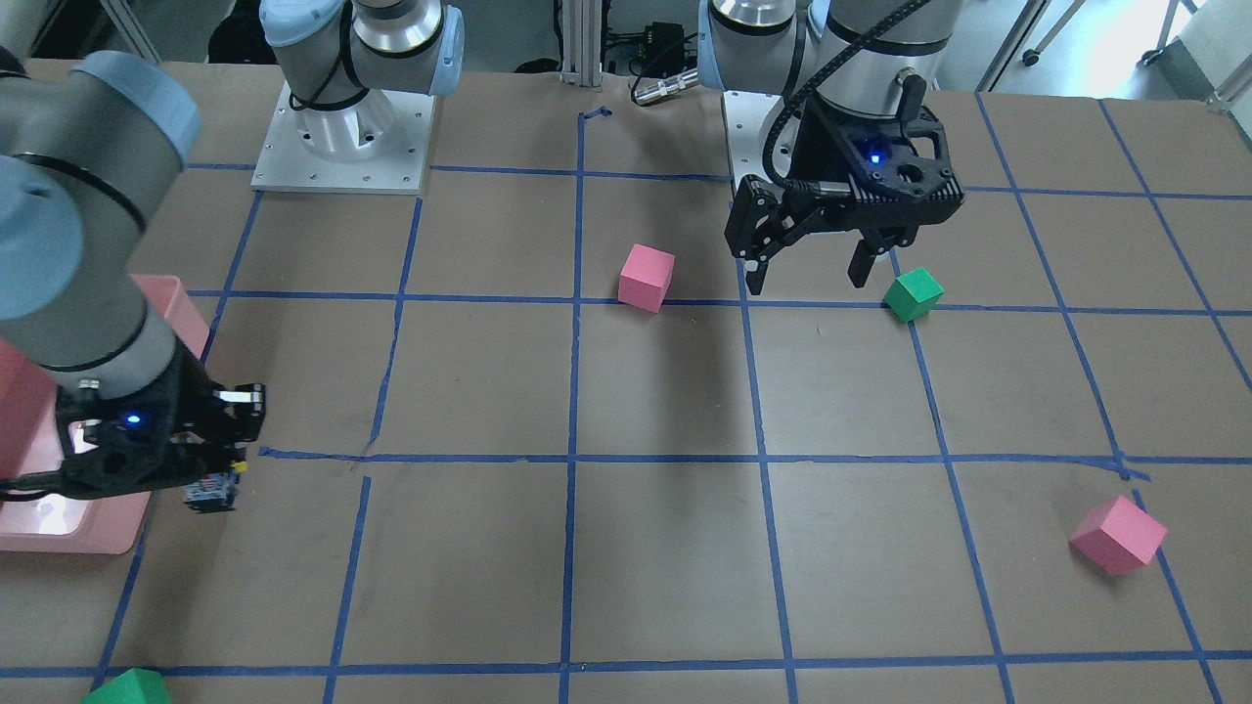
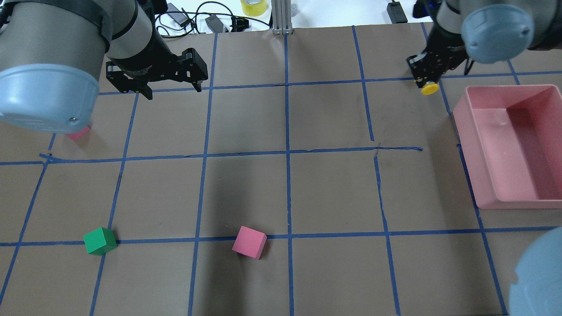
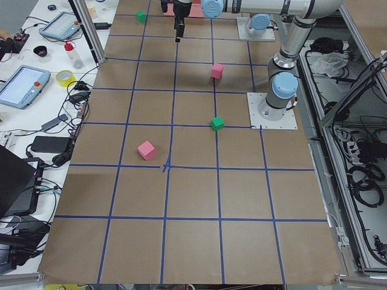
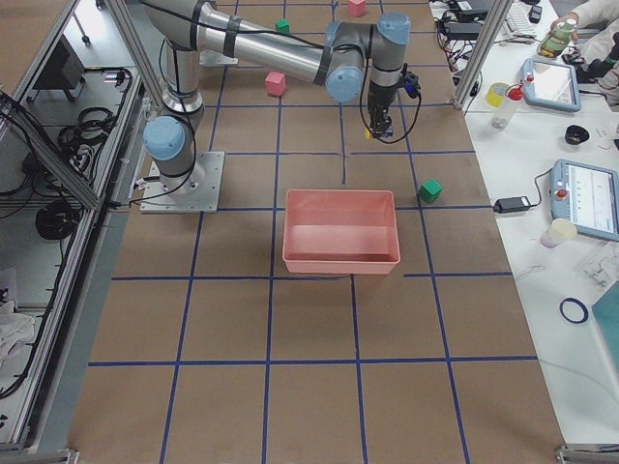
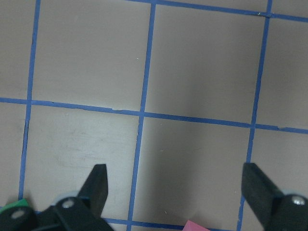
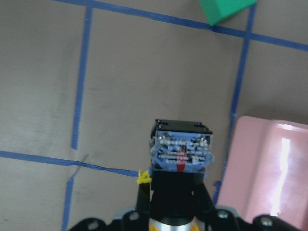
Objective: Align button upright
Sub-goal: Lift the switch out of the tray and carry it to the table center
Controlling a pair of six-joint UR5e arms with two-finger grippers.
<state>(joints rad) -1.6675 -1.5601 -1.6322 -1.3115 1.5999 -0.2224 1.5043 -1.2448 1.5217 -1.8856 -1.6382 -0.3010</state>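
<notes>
The button point(image 6: 182, 150) is gripped in my right gripper point(image 6: 169, 211). Its silvery-blue base block points away from the wrist and its black body sits between the fingers. In the overhead view the yellow cap point(image 2: 430, 89) sticks out on the near side of the right gripper point(image 2: 426, 72). In the front view the button point(image 1: 212, 492) hangs well above the table beside the pink bin; it does not touch. My left gripper point(image 1: 807, 276) is open and empty, hovering between a pink cube and a green cube. It also shows in the overhead view point(image 2: 174, 90) and the left wrist view point(image 5: 178, 187).
A pink bin point(image 2: 467, 145) stands at the table's right end, close to the right gripper. A pink cube point(image 1: 647, 277) and a green cube point(image 1: 913, 293) flank the left gripper. Another pink cube point(image 1: 1118, 534) and a green cube point(image 1: 127, 689) lie on the operators' side.
</notes>
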